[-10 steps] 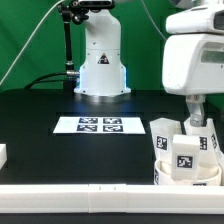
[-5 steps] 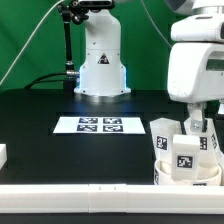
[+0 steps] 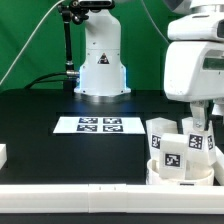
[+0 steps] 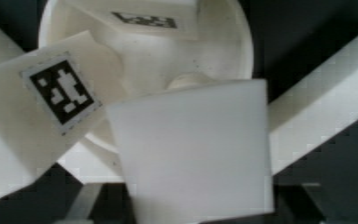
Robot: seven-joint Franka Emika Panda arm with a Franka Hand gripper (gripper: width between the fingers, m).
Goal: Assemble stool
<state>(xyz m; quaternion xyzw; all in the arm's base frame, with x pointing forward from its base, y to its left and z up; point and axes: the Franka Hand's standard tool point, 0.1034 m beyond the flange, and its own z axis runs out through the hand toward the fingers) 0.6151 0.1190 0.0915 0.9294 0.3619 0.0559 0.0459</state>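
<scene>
A: Big picture from the exterior view: black table (image 3: 40, 135), the arm's white base (image 3: 100, 60) at the back, and the marker board (image 3: 100, 125) lying flat mid-table. A long white rail (image 3: 70, 187) runs along the front edge, with a small white block (image 3: 3, 154) at the exterior view's left.

B: And the stool parts?

A: Bunched at the exterior view's right, near the front rail. Chunky white legs (image 3: 172, 155) with black-and-white tags, packed tight, the block (image 3: 161, 130) at the back of the pile tagged too. The gripper (image 3: 199, 118) is down among them, under the big white wrist housing.

B: The seat I can't make out from out there.

A: That's where the wrist view pays off: the round seat (image 4: 149, 40) lies right below the camera, a tagged leg (image 4: 60, 90) tilted across its rim, and a plain white leg face (image 4: 194, 150) filling the middle. White parts cross diagonally on either side.

B: Jaws?

A: The exterior view shows a fingertip in front of a leg, the wrist view shows only dark stubs at the edge. Closed on a leg.

B: Versus half a second back?

A: The cluster has shifted: the front tagged leg now sits tilted and further toward the exterior view's left, and the arm is a touch lower.
</scene>
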